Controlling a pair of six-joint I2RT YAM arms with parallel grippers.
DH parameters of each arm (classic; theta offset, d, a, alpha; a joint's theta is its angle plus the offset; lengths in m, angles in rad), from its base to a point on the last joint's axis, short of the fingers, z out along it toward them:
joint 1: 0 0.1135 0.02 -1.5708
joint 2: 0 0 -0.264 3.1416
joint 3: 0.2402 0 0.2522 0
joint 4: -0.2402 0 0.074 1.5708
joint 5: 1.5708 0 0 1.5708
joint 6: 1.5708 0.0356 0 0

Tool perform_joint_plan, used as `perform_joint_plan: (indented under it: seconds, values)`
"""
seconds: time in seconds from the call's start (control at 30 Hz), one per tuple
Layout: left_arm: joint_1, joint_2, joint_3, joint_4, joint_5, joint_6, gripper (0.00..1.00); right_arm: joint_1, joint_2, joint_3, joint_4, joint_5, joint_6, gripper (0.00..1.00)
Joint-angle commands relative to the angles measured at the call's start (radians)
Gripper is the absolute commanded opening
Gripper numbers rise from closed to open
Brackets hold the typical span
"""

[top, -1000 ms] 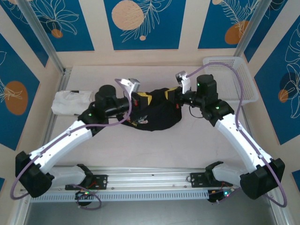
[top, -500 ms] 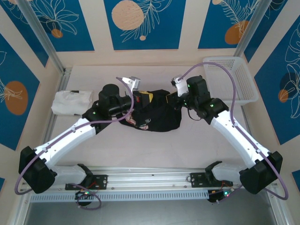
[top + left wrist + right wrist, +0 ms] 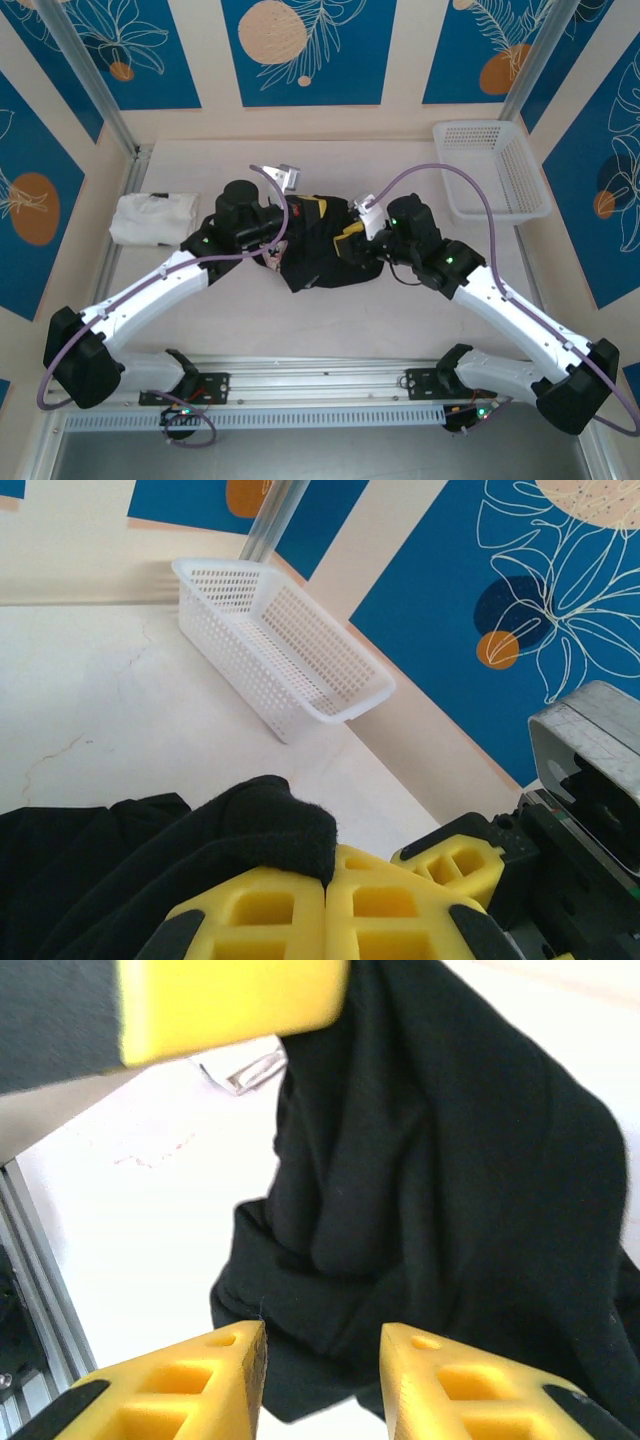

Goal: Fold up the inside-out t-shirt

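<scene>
T-shirt (image 3: 268, 822) — fold half hidden in left hand (image 3: 327, 892)

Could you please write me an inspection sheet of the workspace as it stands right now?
Surface: pale table with faint hairline marks.
Job's things: black t-shirt hanging from the left gripper above the table between the two arms, not yet folded.
Clutter: white folded garment at the left edge; empty white basket at the far right corner.
Grippers: left gripper shut on a fold of the t-shirt; right gripper open, facing the cloth, nothing between its fingers.
Cables: purple cables loop off both arms; no snag seen.
Surroundings: blue floral wall panels; metal frame posts.
</scene>
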Motion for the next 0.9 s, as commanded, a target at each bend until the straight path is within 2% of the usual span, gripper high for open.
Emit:
perform_joint_plan:
  seconds: [0.0,0.13,0.33,0.47,0.53,0.57,0.73,0.87]
  values:
    - [0.008,-0.002,-0.01,0.044,-0.004,-0.01,0.0,0.025,0.02,-0.008,0.102,-0.005,0.02,0.36]
    - [0.007,-0.01,-0.013,0.043,-0.007,-0.008,0.0,0.034,0.064,-0.004,0.145,-0.016,0.062,0.33]
    - [0.007,-0.012,-0.016,0.043,-0.003,-0.006,0.0,0.036,0.123,-0.007,0.173,0.038,0.088,0.29]
    - [0.007,-0.019,-0.018,0.032,-0.013,0.004,0.0,0.036,0.131,-0.003,0.173,0.047,0.084,0.07]
    - [0.008,-0.025,-0.02,0.02,-0.035,0.01,0.0,0.033,0.118,-0.002,0.16,0.043,0.076,0.0]
    - [0.008,-0.029,-0.022,0.009,-0.053,0.014,0.0,0.031,0.106,-0.002,0.151,0.037,0.069,0.0]
    - [0.041,-0.037,-0.019,-0.062,-0.163,0.025,0.0,-0.013,0.031,-0.011,0.134,-0.105,0.064,0.0]
    - [0.107,-0.024,-0.018,-0.104,-0.222,0.026,0.0,-0.091,-0.023,-0.033,0.25,-0.329,0.164,0.0]
